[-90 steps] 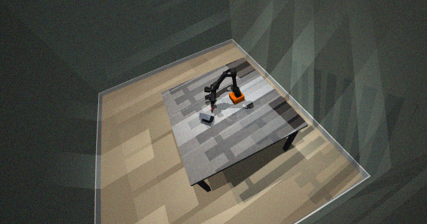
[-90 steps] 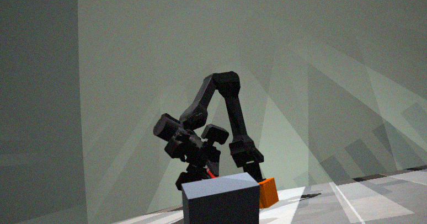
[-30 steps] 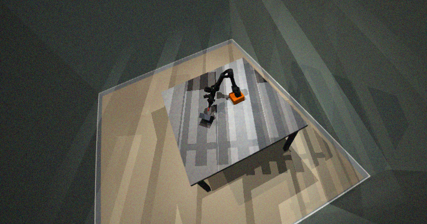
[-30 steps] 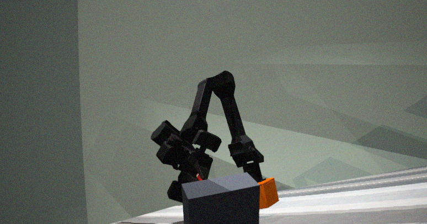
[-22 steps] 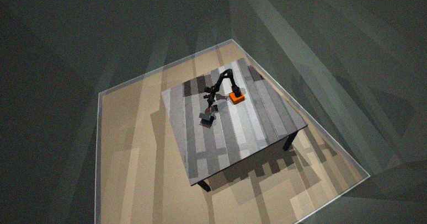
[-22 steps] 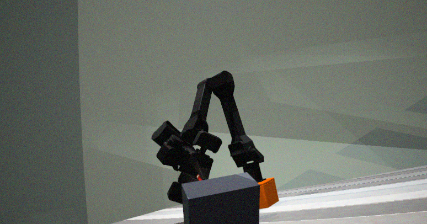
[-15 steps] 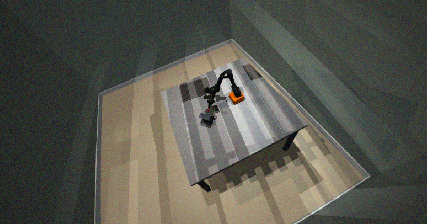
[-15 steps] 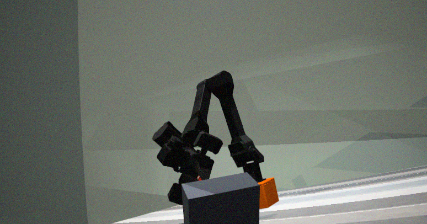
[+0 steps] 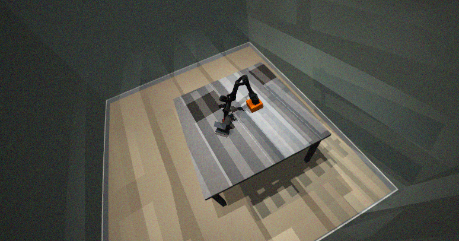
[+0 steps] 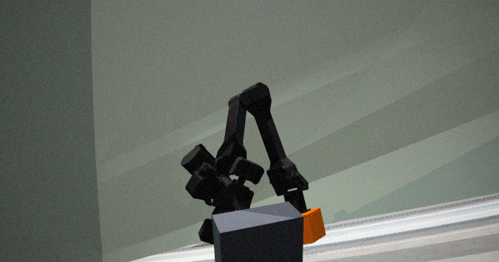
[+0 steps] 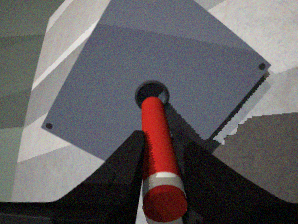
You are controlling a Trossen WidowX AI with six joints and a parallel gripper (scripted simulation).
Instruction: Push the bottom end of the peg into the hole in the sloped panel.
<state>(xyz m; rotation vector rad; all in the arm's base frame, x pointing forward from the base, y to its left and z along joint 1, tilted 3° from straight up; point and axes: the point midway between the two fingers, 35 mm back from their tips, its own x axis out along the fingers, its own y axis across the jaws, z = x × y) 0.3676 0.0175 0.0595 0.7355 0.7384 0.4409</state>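
Observation:
The red round peg has a pale band near its near end. My gripper is shut on it. The sloped panel is blue-grey, and its face fills the upper middle of the wrist view. In the wrist view the peg's far end overlaps the lower edge of the round dark hole. Whether the tip is inside the hole or just in front of it cannot be told. In the exterior view the panel block hides the peg and fingertips.
The orange base block of the arm stands behind the panel. Two small dark dots mark corners of the panel face. The striped table carries the arm and panel.

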